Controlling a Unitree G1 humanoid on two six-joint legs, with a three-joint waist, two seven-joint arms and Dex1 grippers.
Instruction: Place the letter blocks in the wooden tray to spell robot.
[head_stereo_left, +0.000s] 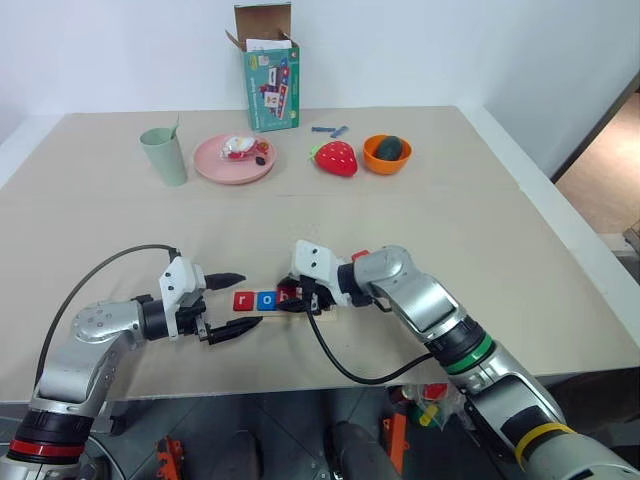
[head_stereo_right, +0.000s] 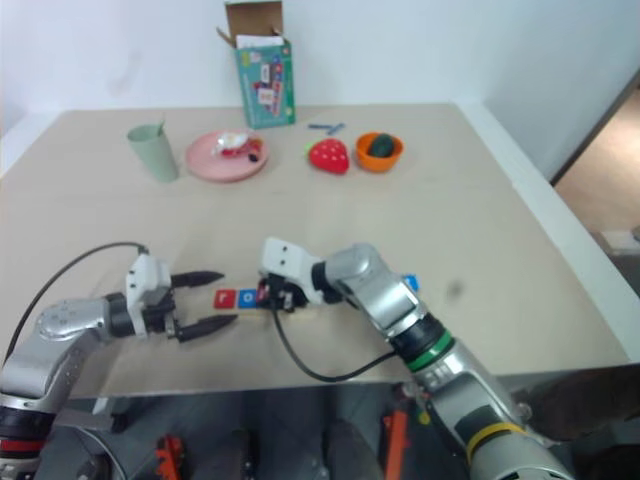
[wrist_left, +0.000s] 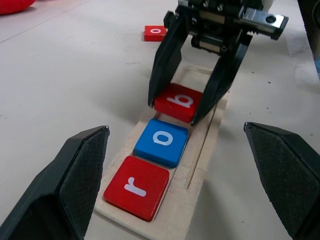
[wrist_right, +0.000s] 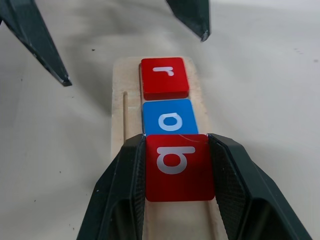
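The wooden tray lies near the table's front edge. A red "r" block and a blue "o" block sit in its groove. My right gripper is shut on a red "b" block, which is in the third place against the blue "o". To the tray's left, my left gripper hovers open and holds nothing. A loose red "o" block lies on the table behind my right arm. A loose blue block lies to that arm's right; its letter cannot be read.
At the back of the table stand a green cup, a pink plate with small toys, a red strawberry, an orange bowl and an open cardboard box. The table's right edge drops off.
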